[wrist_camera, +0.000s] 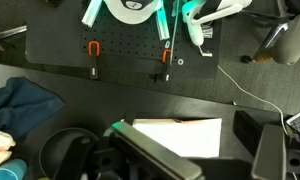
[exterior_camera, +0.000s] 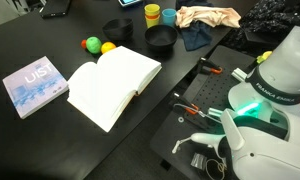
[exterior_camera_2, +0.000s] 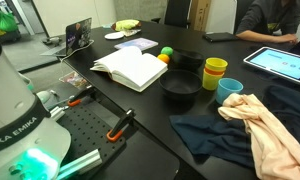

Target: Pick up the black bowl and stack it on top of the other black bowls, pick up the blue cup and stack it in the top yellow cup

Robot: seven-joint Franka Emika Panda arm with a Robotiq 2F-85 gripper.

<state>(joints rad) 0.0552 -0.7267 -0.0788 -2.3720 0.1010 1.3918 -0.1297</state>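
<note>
The single black bowl [exterior_camera: 160, 38] [exterior_camera_2: 180, 88] sits on the black table beside the cloths; it also shows in the wrist view [wrist_camera: 68, 155] at the lower left. The stack of black bowls [exterior_camera: 117, 27] [exterior_camera_2: 188, 62] stands beyond it, near the balls. The yellow cup [exterior_camera: 152, 13] [exterior_camera_2: 215, 72] and the blue cup [exterior_camera: 168, 16] [exterior_camera_2: 230, 90] stand upright side by side. My gripper [wrist_camera: 205, 160] is open and empty, high above the open book, away from the bowls and cups. It does not show in either exterior view.
A white open book [exterior_camera: 112, 82] [exterior_camera_2: 130, 68] [wrist_camera: 180, 135] lies mid-table, with a closed book [exterior_camera: 34, 85] beside it. A green ball [exterior_camera: 91, 44] and an orange ball [exterior_camera: 108, 47] lie near the stack. A peach cloth [exterior_camera_2: 260, 125] and a dark blue cloth [exterior_camera_2: 215, 135] lie by the cups.
</note>
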